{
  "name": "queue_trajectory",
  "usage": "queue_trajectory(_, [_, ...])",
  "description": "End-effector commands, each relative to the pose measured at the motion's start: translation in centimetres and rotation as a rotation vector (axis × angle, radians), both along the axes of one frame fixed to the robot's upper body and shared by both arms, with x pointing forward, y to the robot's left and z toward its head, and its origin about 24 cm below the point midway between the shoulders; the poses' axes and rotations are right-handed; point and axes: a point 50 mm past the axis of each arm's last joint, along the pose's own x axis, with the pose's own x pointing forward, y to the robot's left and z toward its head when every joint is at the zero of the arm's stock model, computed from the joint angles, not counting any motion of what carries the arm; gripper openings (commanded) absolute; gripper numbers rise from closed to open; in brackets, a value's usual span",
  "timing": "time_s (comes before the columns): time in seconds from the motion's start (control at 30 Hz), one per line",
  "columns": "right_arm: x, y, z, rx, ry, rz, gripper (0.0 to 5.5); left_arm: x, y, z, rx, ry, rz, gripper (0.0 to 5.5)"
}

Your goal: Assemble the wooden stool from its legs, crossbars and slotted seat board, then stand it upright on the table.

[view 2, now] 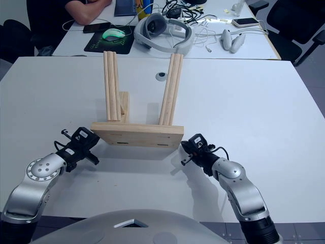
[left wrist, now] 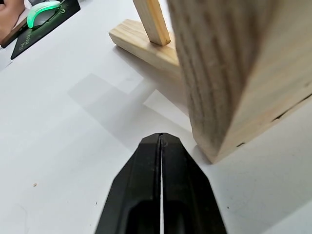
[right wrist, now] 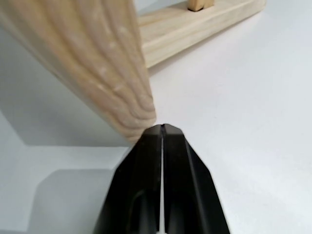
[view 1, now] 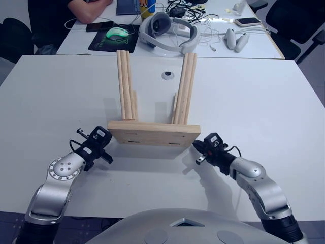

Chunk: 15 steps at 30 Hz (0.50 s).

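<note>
One stool (view 1: 152, 117) lay on its side mid-table (view 1: 264, 101), its seat (view 1: 152, 133) on edge at 6 o'clock and two leg groups (view 1: 127, 84) pointing to 12. The left gripper (left wrist: 160, 139) sat at the seat's 8 o'clock corner and the right gripper (right wrist: 162, 130) at 4 o'clock, both with fingers pressed together, empty.

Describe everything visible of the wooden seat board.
The pale wooden seat board is a thick rectangular slab with grain and dark slots on its robot-facing edge. It rests on the white table, long side toward the robot, light wooden legs extending from its far side. The left gripper and right gripper, both shut, sit at its near corners, gripping nothing.
</note>
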Motion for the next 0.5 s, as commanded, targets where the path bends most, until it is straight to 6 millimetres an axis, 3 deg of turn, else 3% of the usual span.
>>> queue_trajectory(0.03, [0.09, 0.3, 0.04, 0.007, 0.013, 0.02, 0.0, 0.03, -0.24, -0.22, 0.008, 0.021, -0.016, 0.02])
queue_trajectory(0.5, [-0.4, 0.91, 0.21, 0.037, 0.057, 0.065, 0.0, -0.22, -0.46, -0.7, 0.006, 0.05, -0.028, 0.02])
